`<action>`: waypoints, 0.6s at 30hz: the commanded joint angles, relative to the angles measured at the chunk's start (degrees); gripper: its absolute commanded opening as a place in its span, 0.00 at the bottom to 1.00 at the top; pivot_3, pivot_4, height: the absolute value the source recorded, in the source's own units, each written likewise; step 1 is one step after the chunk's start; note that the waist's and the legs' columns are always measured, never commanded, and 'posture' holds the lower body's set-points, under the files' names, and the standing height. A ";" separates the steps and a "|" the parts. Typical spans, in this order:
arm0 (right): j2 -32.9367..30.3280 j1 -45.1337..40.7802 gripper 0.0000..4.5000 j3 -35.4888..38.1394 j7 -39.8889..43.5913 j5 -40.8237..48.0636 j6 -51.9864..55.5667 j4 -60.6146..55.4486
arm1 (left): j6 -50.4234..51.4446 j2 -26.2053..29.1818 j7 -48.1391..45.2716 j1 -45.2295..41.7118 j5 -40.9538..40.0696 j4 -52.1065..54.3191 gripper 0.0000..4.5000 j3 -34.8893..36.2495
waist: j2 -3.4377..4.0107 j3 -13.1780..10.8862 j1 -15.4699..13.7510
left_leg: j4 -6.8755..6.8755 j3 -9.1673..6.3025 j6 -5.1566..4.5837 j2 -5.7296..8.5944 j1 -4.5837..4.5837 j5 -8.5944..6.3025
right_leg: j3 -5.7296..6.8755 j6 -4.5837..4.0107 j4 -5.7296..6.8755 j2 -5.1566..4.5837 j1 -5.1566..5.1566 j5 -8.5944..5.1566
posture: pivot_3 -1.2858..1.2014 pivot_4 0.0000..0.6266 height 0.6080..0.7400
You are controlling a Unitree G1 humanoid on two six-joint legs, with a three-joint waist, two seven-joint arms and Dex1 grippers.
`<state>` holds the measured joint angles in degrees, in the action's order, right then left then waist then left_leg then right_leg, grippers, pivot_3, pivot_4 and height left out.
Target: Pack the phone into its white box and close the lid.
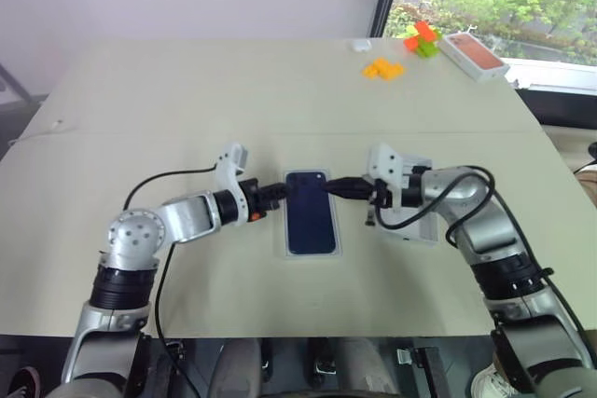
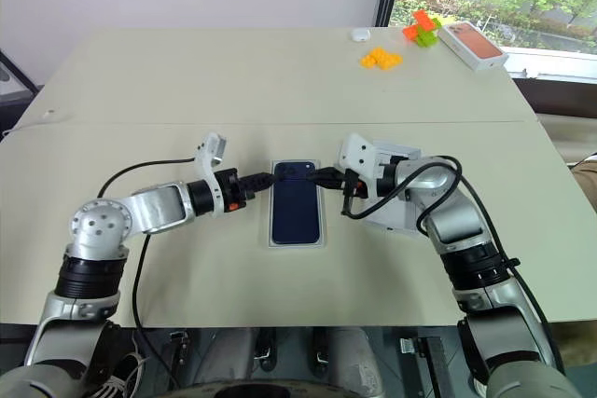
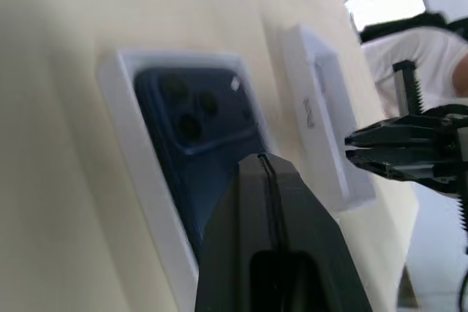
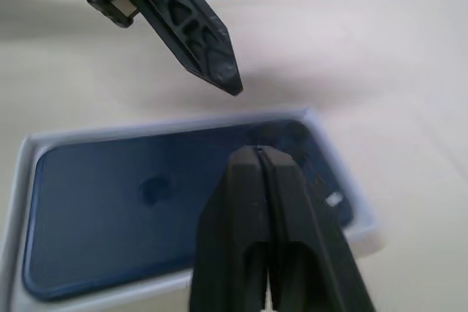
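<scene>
On the worktop, the phone lies flat in the white box, both hands, left and right, pinched together empty above its camera end; fetch the lid next, lowering it squarely.

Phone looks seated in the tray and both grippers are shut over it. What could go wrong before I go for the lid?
1. Both the left gripper and right gripper hover shut at the phone's camera end; dipping could scratch it or tip the white box.
2. The lid lies under the right forearm; withdrawing could knock it.
</scene>
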<state>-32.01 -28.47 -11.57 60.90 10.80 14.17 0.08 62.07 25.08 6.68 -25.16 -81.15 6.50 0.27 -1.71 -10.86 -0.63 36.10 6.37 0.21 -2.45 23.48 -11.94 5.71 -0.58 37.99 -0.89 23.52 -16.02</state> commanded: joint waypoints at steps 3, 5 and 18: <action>-1.22 1.58 0.00 -4.65 -2.47 -8.18 -6.39 -0.47 | 0.83 0.05 -4.44 -0.03 8.45 -0.77 0.00 -1.86 | 0.00 0.00 -0.08 | -0.01 0.00 0.00 0.00 0.00 0.00 | 0.00 0.01 0.00 0.01 0.01 -0.01 | 0.52 0.24 0.98; -1.56 1.97 0.00 -6.11 -3.25 -10.65 -6.97 0.44 | 1.73 0.77 -6.13 0.31 11.86 -0.64 0.00 -3.22 | 0.00 0.00 -0.07 | 0.00 0.00 0.00 0.00 0.01 0.00 | 0.00 0.01 -0.01 0.01 0.00 -0.01 | 0.52 0.24 0.98; -1.96 -5.91 0.65 2.84 -3.20 0.88 16.39 -4.98 | -2.45 3.69 -18.28 0.97 19.07 6.89 0.52 3.79 | 0.01 0.00 -0.03 | -0.09 0.00 0.01 -0.03 0.08 -0.01 | 0.00 -0.02 0.00 0.01 0.13 0.00 | 0.52 0.24 0.98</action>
<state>-33.14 -33.18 -10.50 58.40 10.07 27.38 -2.13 60.84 28.03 -9.13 -24.29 -62.37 10.14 1.81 -1.70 -10.86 -0.67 36.00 6.38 0.22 -2.47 23.58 -11.95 5.71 -0.60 37.99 -0.89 23.66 -16.02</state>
